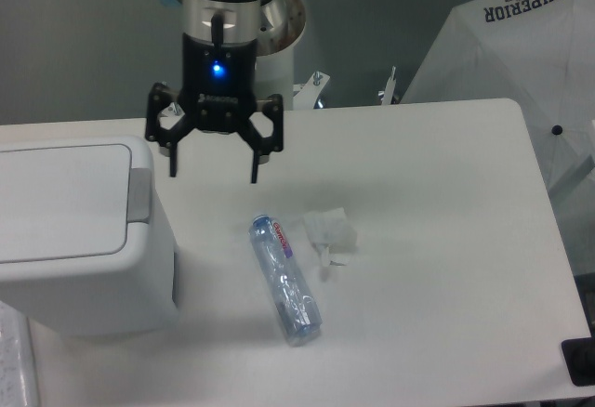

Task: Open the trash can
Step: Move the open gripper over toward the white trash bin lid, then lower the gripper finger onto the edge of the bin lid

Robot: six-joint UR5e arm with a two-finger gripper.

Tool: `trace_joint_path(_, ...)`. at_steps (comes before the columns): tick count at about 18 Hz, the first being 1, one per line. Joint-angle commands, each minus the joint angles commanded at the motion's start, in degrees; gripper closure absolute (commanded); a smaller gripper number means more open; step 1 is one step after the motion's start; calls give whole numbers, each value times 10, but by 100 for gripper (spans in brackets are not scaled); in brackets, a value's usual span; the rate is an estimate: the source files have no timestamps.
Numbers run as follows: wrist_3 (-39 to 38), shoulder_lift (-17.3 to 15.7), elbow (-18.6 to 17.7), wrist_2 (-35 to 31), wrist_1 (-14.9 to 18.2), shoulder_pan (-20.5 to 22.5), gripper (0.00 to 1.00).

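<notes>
The trash can (79, 230) is a large boxy white bin at the left of the table, with its flat lid (60, 198) shut and a grey push-button strip (138, 195) along the lid's right edge. My gripper (214, 167) hangs above the table just right of the bin's far right corner. Its two black fingers are spread wide apart and hold nothing. It does not touch the bin.
A clear plastic bottle (284, 280) lies on its side in the middle of the white table (437, 240). A crumpled white tissue (330, 233) lies just right of it. A white umbrella (525, 63) stands beyond the table's right edge.
</notes>
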State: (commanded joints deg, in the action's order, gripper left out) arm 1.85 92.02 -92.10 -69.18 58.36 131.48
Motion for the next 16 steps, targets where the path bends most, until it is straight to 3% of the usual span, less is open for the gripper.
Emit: trace_joint_path(16, -1, 11, -26, 17, 0, 0, 0)
